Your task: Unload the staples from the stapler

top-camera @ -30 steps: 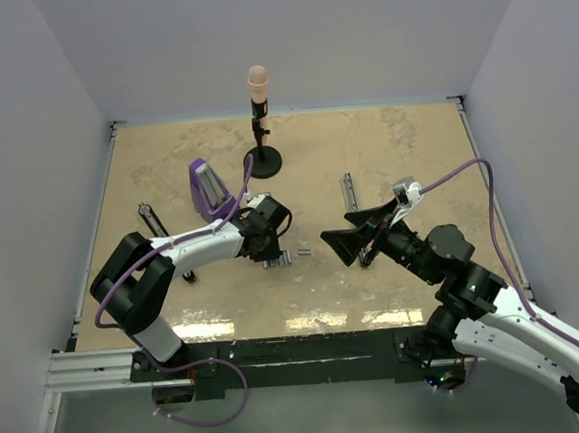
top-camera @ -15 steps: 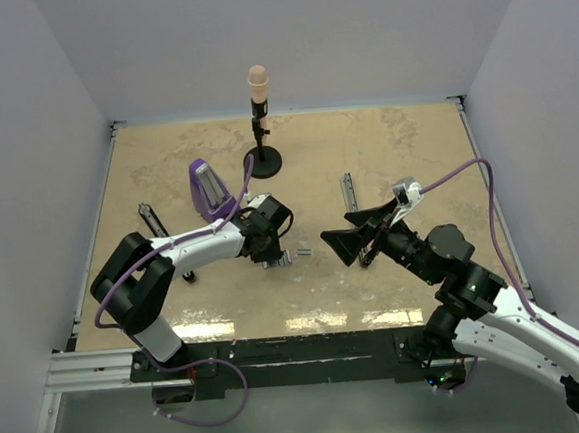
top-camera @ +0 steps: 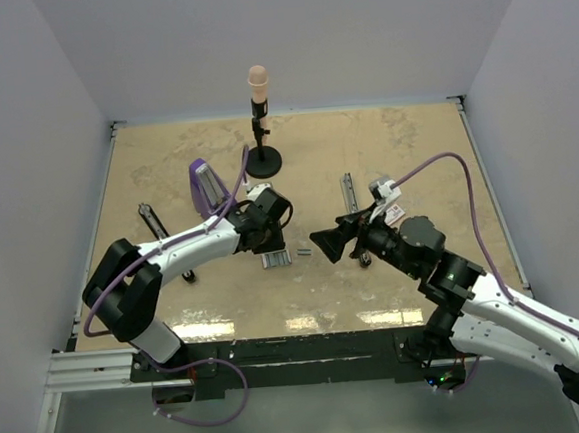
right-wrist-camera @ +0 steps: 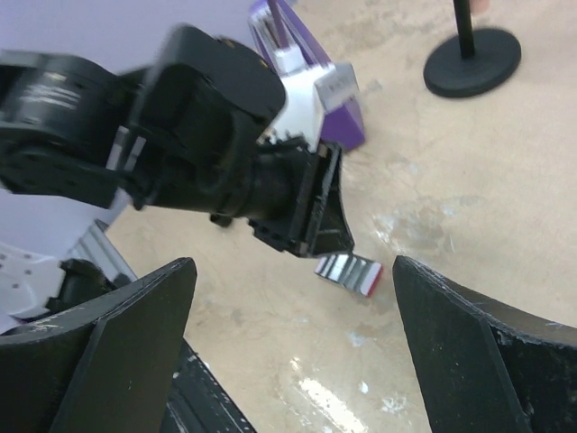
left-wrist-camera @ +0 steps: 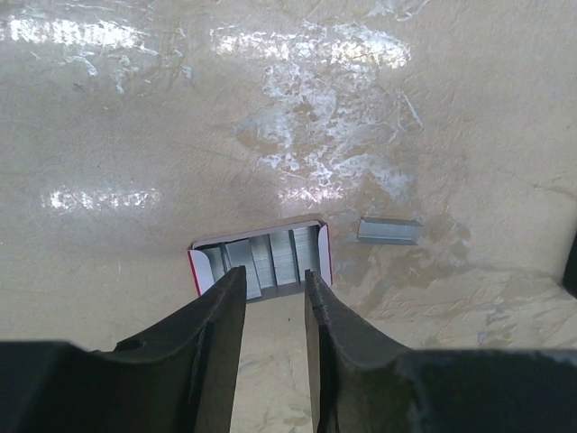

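A short silvery staples strip [top-camera: 303, 251] lies loose on the table between my grippers; it also shows in the left wrist view [left-wrist-camera: 389, 230]. The stapler seems to be the slim black bar [top-camera: 152, 220] at the far left, away from both grippers. My left gripper [top-camera: 266, 244] [left-wrist-camera: 275, 275] hovers over the near edge of a small pink-and-white card tray of staple strips [left-wrist-camera: 261, 257] [top-camera: 276, 260]. Its jaws stand a narrow gap apart with nothing between them. My right gripper [top-camera: 330, 243] [right-wrist-camera: 290, 271] is wide open and empty, facing the tray [right-wrist-camera: 350, 273] and the left gripper [right-wrist-camera: 306, 216].
A purple wedge-shaped object [top-camera: 205, 188] stands behind the left gripper. A black stand with a peach top [top-camera: 263, 158] is at the back centre. A slim grey-black bar [top-camera: 348, 192] lies behind the right gripper.
My right gripper has moved left toward the table's middle and the loose staples strip. My left gripper has shifted slightly back over the tray. The strip and tray have not moved.
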Motion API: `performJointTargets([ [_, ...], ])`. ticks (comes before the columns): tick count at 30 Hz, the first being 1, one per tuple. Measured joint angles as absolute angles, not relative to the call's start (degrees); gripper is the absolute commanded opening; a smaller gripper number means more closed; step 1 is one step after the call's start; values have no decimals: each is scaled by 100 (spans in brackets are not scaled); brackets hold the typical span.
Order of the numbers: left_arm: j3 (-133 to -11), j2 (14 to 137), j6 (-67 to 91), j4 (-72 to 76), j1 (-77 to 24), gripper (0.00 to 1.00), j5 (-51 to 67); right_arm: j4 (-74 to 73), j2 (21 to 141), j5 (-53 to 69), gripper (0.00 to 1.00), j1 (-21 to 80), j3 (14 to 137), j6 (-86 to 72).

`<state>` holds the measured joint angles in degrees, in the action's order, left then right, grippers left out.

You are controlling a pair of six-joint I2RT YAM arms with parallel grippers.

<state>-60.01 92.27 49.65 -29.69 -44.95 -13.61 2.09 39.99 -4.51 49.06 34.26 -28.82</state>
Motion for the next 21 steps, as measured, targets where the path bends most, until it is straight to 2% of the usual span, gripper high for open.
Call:
performJointTargets([
  [9, -5708, 8969, 4735, -2906, -4108, 42, -1258, 191, 5575, -502, 79, 4906, 3461, -2740],
  [17, -4775, 7391, 4335, -2486, -2742, 44, -473, -97, 7424, -523, 67, 4906, 4156, -2316],
  [21, -4508, 7111, 4213, -2261, -2388, 45, -23, -141, 8180, -478, 58, 4860, 4543, -2023],
])
